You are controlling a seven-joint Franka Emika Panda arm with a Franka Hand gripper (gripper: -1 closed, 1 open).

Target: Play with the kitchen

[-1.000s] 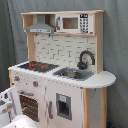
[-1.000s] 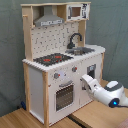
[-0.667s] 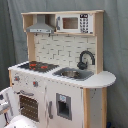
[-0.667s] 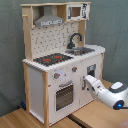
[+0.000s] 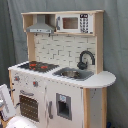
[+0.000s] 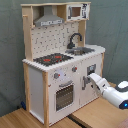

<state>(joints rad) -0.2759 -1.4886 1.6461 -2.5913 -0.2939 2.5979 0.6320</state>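
The kitchen stands tall in the middle of both exterior views, white below and light wood at the sides and top, backed by a grey curtain. In the second exterior view it rests on a wooden floor with a seam running toward the bottom edge.

On the counter, the black-red hob sits toward the first exterior view's left, the sink beside it, and the black faucet arches up behind the sink. The counter ends in a rounded lip that overhangs the wooden side panel. Above, the grey hood hangs under the top shelf, next to a small microwave-like box.

The front carries knobs and the windowed oven door (closed, its handle just above the window).

The arm reaches in from the second exterior view's right, low, its white end touching or just short of the cabinet door beside the oven; whether its fingers are spread or pressed together I cannot tell. In the first exterior view a white rounded part shows at the bottom edge, below the oven, and a white-and-grey piece at the left edge, beside it.

Open room lies in front of the kitchen on the floor, toward the second exterior view's left and bottom; the space above the counter, between hob and hood, is also free.
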